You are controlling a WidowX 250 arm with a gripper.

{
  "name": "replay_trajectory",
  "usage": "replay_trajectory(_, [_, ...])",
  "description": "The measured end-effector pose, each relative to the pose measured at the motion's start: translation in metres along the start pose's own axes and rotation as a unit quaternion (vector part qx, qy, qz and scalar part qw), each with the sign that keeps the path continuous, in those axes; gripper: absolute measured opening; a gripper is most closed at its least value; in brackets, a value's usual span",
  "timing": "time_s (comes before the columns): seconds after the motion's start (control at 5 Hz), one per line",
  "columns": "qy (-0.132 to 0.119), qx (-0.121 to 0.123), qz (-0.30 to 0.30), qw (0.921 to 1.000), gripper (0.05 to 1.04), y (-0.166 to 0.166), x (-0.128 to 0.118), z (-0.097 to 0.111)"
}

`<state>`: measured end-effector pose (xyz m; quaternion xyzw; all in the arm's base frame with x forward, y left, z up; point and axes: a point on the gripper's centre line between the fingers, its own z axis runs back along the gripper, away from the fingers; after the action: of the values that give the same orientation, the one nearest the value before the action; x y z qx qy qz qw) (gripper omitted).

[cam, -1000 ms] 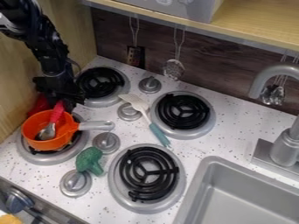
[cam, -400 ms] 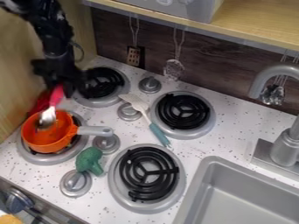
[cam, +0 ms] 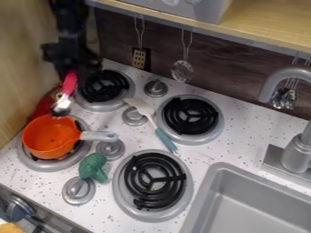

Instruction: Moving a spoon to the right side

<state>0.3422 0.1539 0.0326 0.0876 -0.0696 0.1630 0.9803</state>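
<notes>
Clearly, the spoon is up and wants carrying right

The gripper [cam: 72,73] is clamped on the pink handle of the spoon [cam: 62,104], which hangs bowl-down at the left, by the orange pan's [cam: 47,150] far rim. The lift looks done; the carry seems next. That calls for height first, then a sideways sweep, then a gentle lowering. In the way lie the knobs [cam: 156,88], a spatula [cam: 163,138] slanting beside a right-hand burner [cam: 190,114], and, nearer the front, toy broccoli [cam: 92,166]. The sink [cam: 226,169] sits farther right.
</notes>
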Motion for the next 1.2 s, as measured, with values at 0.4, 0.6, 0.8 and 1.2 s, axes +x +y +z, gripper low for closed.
replay_trajectory(0.4, [0.047, -0.015, 0.089, 0.9948, 0.433, -0.059, -0.024, 0.005])
replay_trajectory(0.6, [0.042, -0.026, 0.136, 0.9895, 0.433, -0.085, -0.033, 0.014])
replay_trajectory(0.8, [0.037, -0.035, 0.193, 0.9799, 0.433, -0.111, -0.045, 0.009])
replay_trajectory(1.2, [0.047, 0.009, 0.277, 0.9596, 0.433, -0.137, -0.050, -0.003])
